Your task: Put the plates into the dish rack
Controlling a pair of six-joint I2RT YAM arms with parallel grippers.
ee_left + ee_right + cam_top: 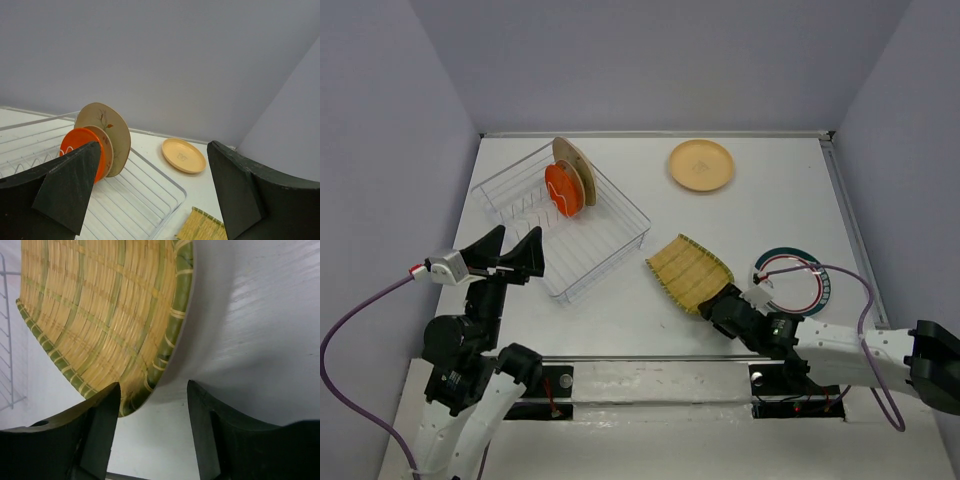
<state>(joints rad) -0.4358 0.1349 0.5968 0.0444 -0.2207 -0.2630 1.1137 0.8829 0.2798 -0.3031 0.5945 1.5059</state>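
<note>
The wire dish rack stands at the back left. In it a small red-orange plate and two tan plates stand upright. A third tan plate lies flat at the back. The squarish ribbed yellow plate lies mid-table. My right gripper is open at its near corner; in the right wrist view the plate's rim reaches in between the open jaws of the gripper, close to the left finger. The white ringed plate lies right, partly under my cable. My left gripper is open and empty, above the rack's near-left side.
The left wrist view shows the rack, the orange plate, the tan plates, the flat tan plate and a corner of the yellow plate. Grey walls close in the table on three sides.
</note>
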